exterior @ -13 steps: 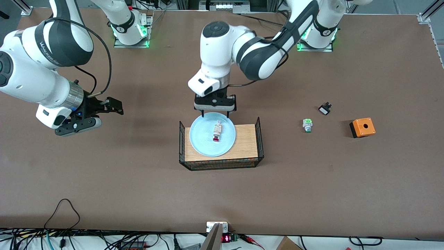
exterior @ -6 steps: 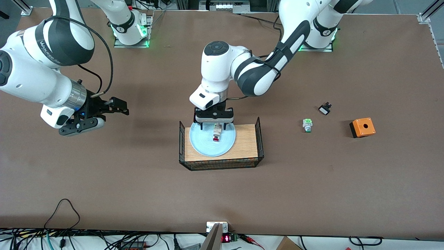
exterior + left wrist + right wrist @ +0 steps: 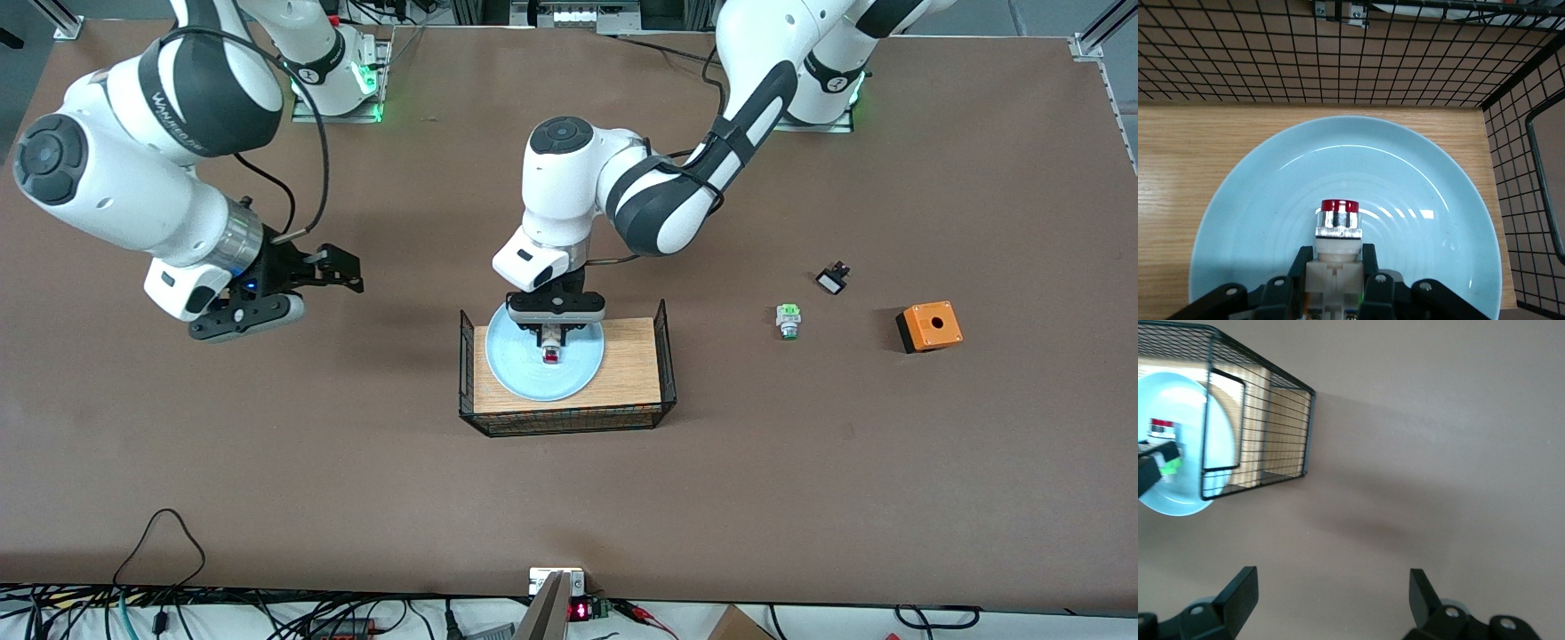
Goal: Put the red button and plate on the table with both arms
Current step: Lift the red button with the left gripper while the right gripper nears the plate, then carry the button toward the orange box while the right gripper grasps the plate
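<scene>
The red button lies on the pale blue plate, which sits in a wood-topped wire tray. My left gripper is down on the plate, its fingers shut on the button's beige body; the red cap sticks out past the fingertips. The plate fills the lower middle of the left wrist view. My right gripper is open and empty over the bare table, toward the right arm's end of the tray. The right wrist view shows its open fingers, the plate and the button.
The tray has black wire sides around the plate. A green-capped button, a small black-and-white switch and an orange box lie on the table toward the left arm's end.
My left gripper has come down onto the plate and closed its fingers around the red button. My right arm has moved toward the tray with its gripper open.
</scene>
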You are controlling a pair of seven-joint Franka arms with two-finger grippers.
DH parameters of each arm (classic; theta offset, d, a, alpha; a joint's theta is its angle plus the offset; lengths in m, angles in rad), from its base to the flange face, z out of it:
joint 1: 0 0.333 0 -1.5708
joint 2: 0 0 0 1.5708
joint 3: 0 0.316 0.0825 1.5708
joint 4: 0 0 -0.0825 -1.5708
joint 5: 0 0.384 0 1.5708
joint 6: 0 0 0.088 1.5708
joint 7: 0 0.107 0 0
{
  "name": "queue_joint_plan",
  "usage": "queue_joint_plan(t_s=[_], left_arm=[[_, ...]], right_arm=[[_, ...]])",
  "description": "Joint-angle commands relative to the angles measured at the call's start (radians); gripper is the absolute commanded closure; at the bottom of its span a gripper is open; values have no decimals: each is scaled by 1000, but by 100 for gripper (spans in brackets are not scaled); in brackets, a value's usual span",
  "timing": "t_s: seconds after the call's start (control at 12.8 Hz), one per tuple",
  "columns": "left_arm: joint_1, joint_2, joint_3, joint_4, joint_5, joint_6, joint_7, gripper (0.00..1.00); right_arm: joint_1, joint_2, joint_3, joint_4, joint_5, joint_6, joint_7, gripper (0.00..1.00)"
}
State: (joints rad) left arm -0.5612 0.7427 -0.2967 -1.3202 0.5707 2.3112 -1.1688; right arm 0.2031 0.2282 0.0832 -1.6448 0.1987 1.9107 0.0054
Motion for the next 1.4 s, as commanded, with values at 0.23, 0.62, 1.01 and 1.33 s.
queue_joint_plan(t_s=[0.23, 0.62, 1.01, 1.33], left_arm=[[4, -120, -67, 33, -9, -305, -3, 94], [150, -304, -67, 33, -188, -571, 444, 93], [389, -322, -65, 4, -262, -585, 877, 93], [568, -321, -65, -153, -287, -488, 1084, 93]], right_arm=[[102, -7, -2, 19, 4, 57, 15, 0], [237, -26, -2, 14, -122, 56, 15, 0], [409, 35, -3, 19, -375, 111, 18, 0], [470, 132, -2, 17, -488, 250, -2, 0]])
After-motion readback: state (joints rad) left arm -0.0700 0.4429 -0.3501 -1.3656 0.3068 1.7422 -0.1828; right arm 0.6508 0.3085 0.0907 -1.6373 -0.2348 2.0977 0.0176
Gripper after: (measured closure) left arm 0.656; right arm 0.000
